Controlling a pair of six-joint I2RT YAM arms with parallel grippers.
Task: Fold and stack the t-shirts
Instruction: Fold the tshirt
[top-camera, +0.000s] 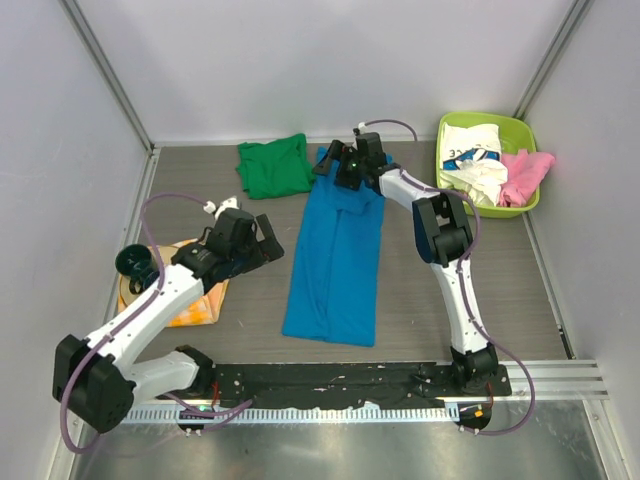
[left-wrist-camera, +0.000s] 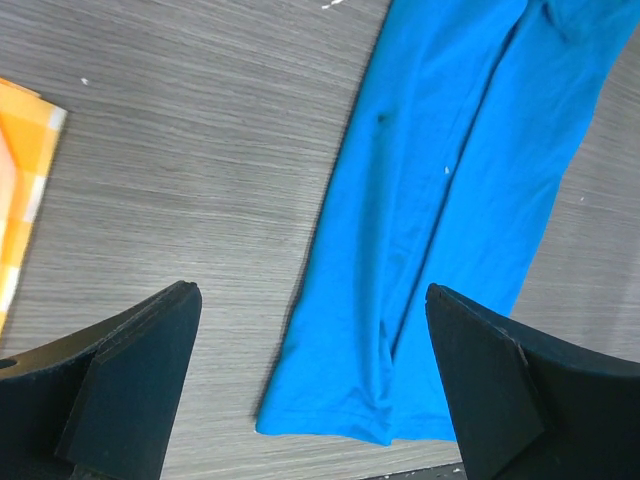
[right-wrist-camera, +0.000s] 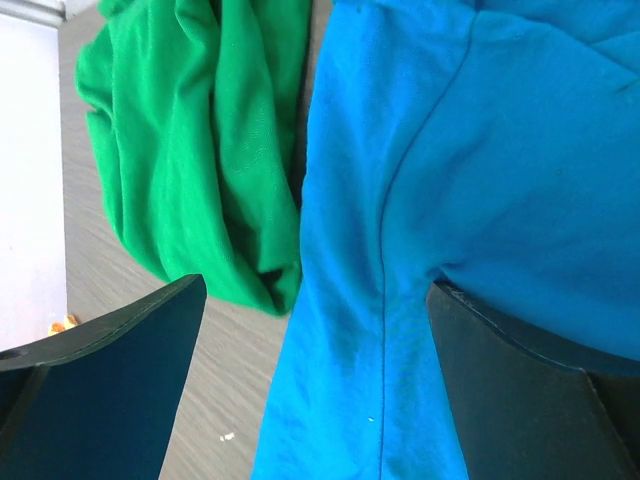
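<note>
A bright blue t-shirt (top-camera: 335, 260) lies in a long narrow strip down the middle of the table. It also shows in the left wrist view (left-wrist-camera: 440, 200) and the right wrist view (right-wrist-camera: 480, 150). A green t-shirt (top-camera: 273, 166) lies bunched at the back, touching the blue one's far end (right-wrist-camera: 190, 130). My right gripper (top-camera: 332, 166) (right-wrist-camera: 315, 290) is open over the blue shirt's far end. My left gripper (top-camera: 266, 238) (left-wrist-camera: 310, 300) is open and empty, above the table by the blue shirt's left edge. White printed (top-camera: 472, 158) and pink (top-camera: 525, 175) shirts lie in a basket.
A lime green basket (top-camera: 520, 128) stands at the back right. An orange-yellow checked cloth (top-camera: 190, 305) (left-wrist-camera: 20, 180) lies at the left under my left arm, with a dark green round object (top-camera: 133, 262) beside it. Walls close off the left, back and right.
</note>
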